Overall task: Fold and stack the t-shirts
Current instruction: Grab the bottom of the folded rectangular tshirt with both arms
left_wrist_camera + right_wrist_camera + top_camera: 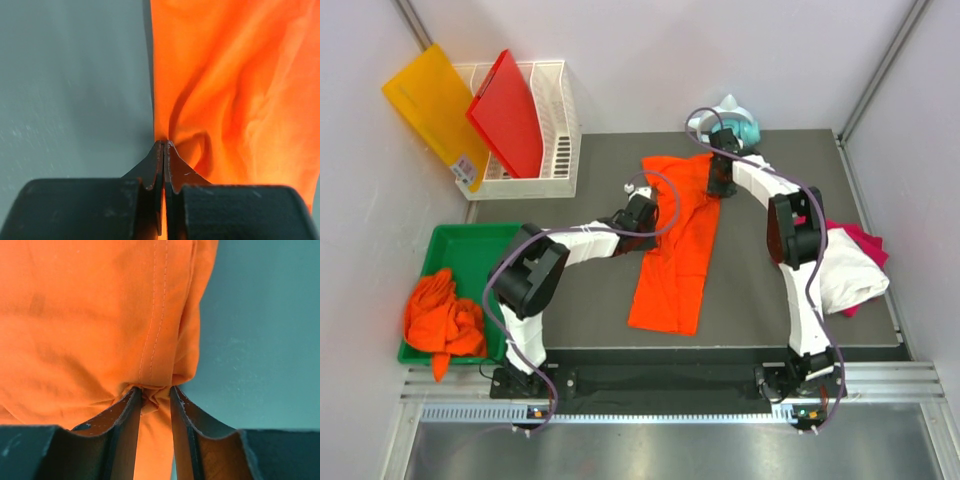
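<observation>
While my left claw (164, 146) pinches the left edge of the orange t-shirt (672, 268) and my right claw (153, 391) its far-right edge, it lies mid-tabletop (740, 300), long axis near-far, between them.

Top external: fixed overhead, looks down on the whole dark grey table mat (750, 300), arm bases (520, 385) at bottom. Wrist cameras: very close, sighting past the left gripper (164, 146) and right gripper (152, 394) onto the spread bright orange cloth t-shirt (675, 260) (shared by all three views).
</observation>
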Controlling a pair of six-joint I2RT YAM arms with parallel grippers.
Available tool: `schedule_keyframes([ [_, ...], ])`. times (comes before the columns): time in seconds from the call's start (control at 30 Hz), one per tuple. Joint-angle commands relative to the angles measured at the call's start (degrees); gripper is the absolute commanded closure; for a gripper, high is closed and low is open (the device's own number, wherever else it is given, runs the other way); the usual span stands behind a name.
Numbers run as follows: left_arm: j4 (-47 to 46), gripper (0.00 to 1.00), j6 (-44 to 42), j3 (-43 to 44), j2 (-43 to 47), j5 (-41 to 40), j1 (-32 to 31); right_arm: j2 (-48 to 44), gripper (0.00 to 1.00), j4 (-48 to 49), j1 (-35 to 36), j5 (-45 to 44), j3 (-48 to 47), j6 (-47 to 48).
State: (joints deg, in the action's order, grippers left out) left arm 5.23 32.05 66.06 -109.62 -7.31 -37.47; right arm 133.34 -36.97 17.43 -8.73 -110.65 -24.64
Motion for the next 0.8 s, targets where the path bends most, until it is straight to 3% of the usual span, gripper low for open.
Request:
schedule_keyframes([
  [0.0, 9.01, 1.00, 2.31, -6.03, 0.11, 2.74, -2.16, 4.12, 0.69, -0.91, 0.41, 2.40, -5.97, -0.23],
  [0.5, 10.14, 1.00, 4.42, -11.31, 4.50, 0.02, -4.54, 11.94, 0.67, -3.90, 3.22, 6.27, -19.08, 0.74],
  [0.6, 11.98, 1.00, 3.90, -10.52, 6.00, -4.53, -4.54, 9.23, 0.68, -2.33, 3.22, 2.51, -16.72, 0.30],
  [0.77, 15.59, 1.00, 1.17, -6.31, 10.12, -13.33, -4.36, -4.30, 0.64, 2.69, 1.99, -3.74, -5.55, -0.84],
])
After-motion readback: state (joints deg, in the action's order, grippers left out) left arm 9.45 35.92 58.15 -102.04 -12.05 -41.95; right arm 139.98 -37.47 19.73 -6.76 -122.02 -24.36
